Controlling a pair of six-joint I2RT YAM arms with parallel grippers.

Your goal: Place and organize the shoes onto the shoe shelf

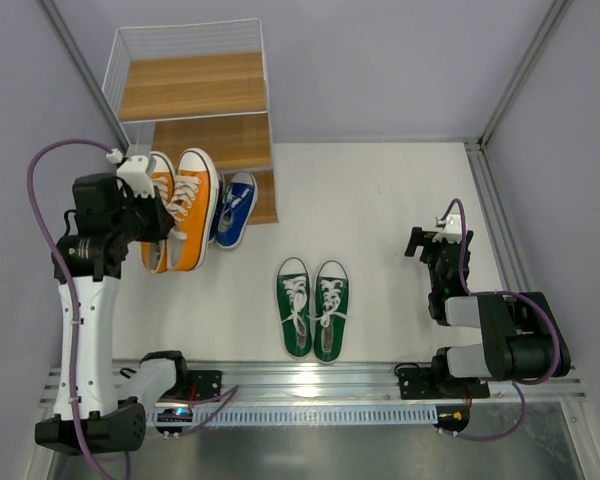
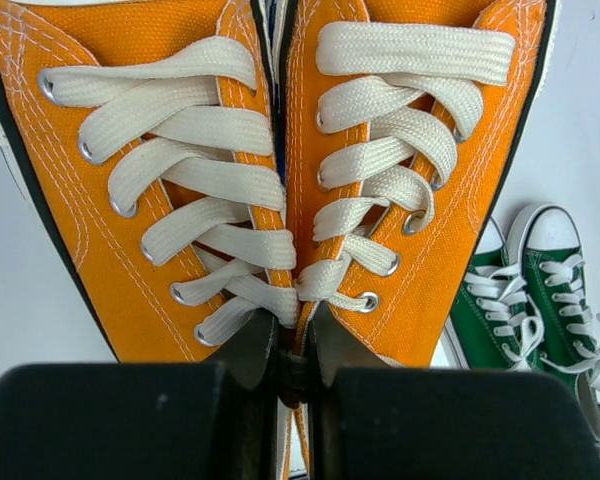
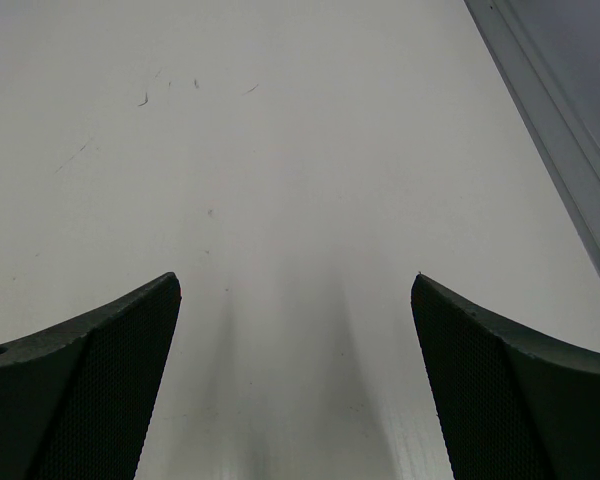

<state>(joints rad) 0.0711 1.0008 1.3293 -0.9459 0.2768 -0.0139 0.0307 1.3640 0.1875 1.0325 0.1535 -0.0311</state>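
My left gripper [image 2: 295,338] is shut on the inner collars of the orange shoes [image 2: 410,240], pinching the pair together side by side. Seen from above, the orange shoes [image 1: 185,208] hang toes toward the shoe shelf [image 1: 195,85], in front of its lowest board, with the left gripper [image 1: 152,212] at their heels. The blue shoes [image 1: 237,207] rest at the shelf's lowest tier, partly hidden under the orange pair. The green shoes [image 1: 313,306] lie side by side on the table, also seen as green shoes [image 2: 528,300] at the right of the left wrist view. My right gripper [image 3: 295,285] stands open over bare table.
The shelf's two upper boards [image 1: 208,140] carry nothing. Grey walls close the left, back and right sides. A metal rail [image 1: 310,378] runs along the near edge between the arm bases. The right gripper [image 1: 427,245] sits near the table's right edge.
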